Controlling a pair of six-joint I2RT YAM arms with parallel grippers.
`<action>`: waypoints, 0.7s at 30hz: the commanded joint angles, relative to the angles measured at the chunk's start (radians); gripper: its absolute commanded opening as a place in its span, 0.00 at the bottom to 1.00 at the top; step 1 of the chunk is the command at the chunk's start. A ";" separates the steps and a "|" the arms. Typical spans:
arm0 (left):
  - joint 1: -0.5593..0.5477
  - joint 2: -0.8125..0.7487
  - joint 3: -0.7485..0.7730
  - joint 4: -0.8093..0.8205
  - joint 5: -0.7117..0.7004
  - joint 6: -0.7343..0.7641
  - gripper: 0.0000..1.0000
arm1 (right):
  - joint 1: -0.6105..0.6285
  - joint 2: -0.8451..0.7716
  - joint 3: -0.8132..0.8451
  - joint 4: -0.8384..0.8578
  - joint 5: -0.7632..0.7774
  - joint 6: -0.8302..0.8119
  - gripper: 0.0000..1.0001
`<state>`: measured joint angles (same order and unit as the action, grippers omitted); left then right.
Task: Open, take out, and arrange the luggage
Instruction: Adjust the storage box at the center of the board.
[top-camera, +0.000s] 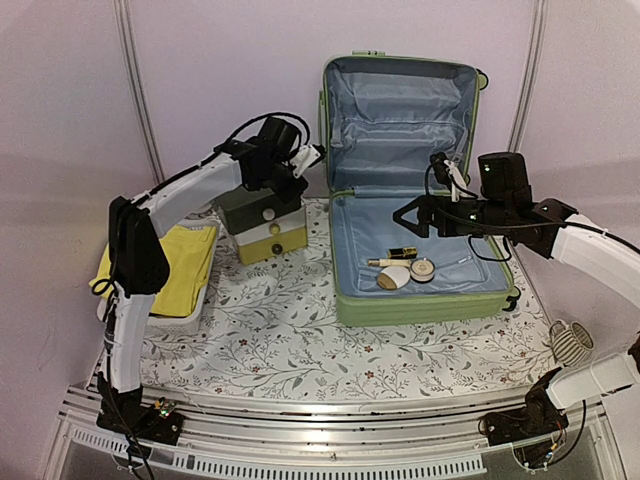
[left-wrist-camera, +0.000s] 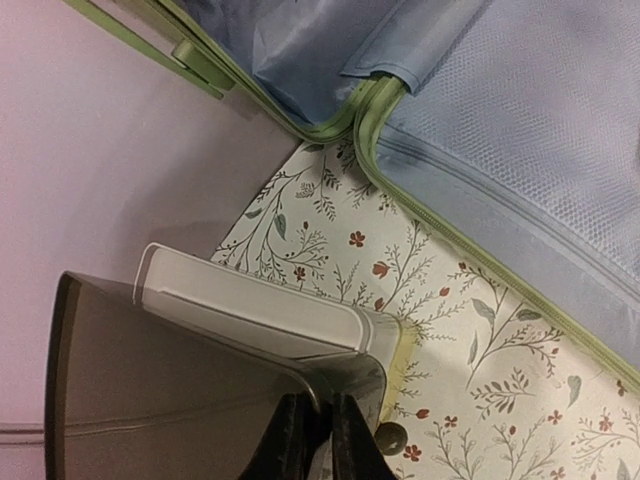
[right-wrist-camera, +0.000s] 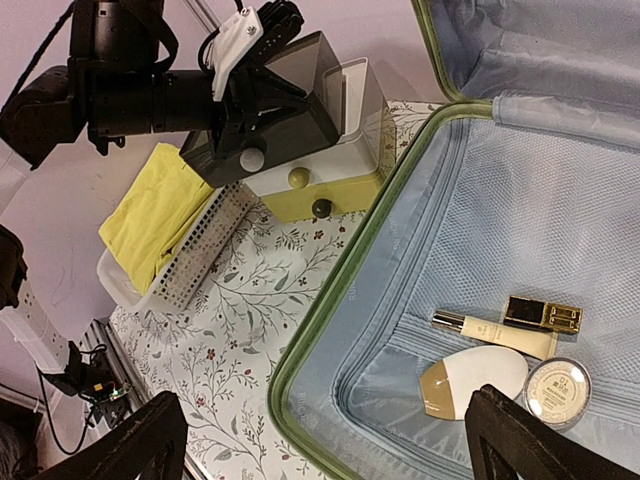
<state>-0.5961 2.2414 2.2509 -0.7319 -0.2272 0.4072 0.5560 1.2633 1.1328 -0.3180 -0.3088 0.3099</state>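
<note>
**Item 1, the luggage** (top-camera: 420, 305). We record a light-green hard-shell case lying open toward 2 o'clock on the floral-covered table (top-camera: 290, 345). Its base lies flat. Its lid stands upright at 12 o'clock against the back wall. Pale blue lining shows in both halves.

**Contents of the base**, all gathered toward its 6 o'clock edge:
- a black-and-gold case (right-wrist-camera: 543, 314)
- a cream tube (right-wrist-camera: 490, 332) just beside it
- a white-and-gold oval compact (right-wrist-camera: 475, 380)
- a round compact (right-wrist-camera: 557, 390), which in the top view sits at 3 o'clock of the oval one, just beside it

**Item 2, drawer box** (top-camera: 270, 238). It is white and yellow and stands at 11 o'clock on the table, near the luggage's left wall but apart from it. Its dark lid (right-wrist-camera: 280, 110) is tilted up.

**Item 3, mesh basket** (top-camera: 185, 320). It is white, sits at 9 o'clock and holds a folded yellow cloth (top-camera: 175, 265).

**Left gripper** (left-wrist-camera: 320, 415). We find it over the drawer box, its fingers drawn narrow and pinching the front corner of the dark lid.

**Right gripper** (right-wrist-camera: 340, 450). It hangs above the luggage's base with its fingers spread wide and nothing between them.
</note>
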 joint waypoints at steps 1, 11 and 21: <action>-0.001 0.036 0.015 0.025 -0.037 -0.127 0.11 | -0.005 -0.022 -0.003 -0.003 0.002 -0.016 0.99; -0.009 0.045 0.019 0.074 -0.001 -0.107 0.21 | -0.005 -0.036 -0.007 -0.012 0.009 -0.018 0.99; -0.022 0.027 0.023 0.101 0.033 -0.103 0.83 | -0.008 -0.035 -0.003 -0.012 0.009 -0.022 0.99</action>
<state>-0.6060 2.2665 2.2528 -0.6621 -0.2192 0.3092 0.5549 1.2480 1.1328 -0.3317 -0.3080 0.2974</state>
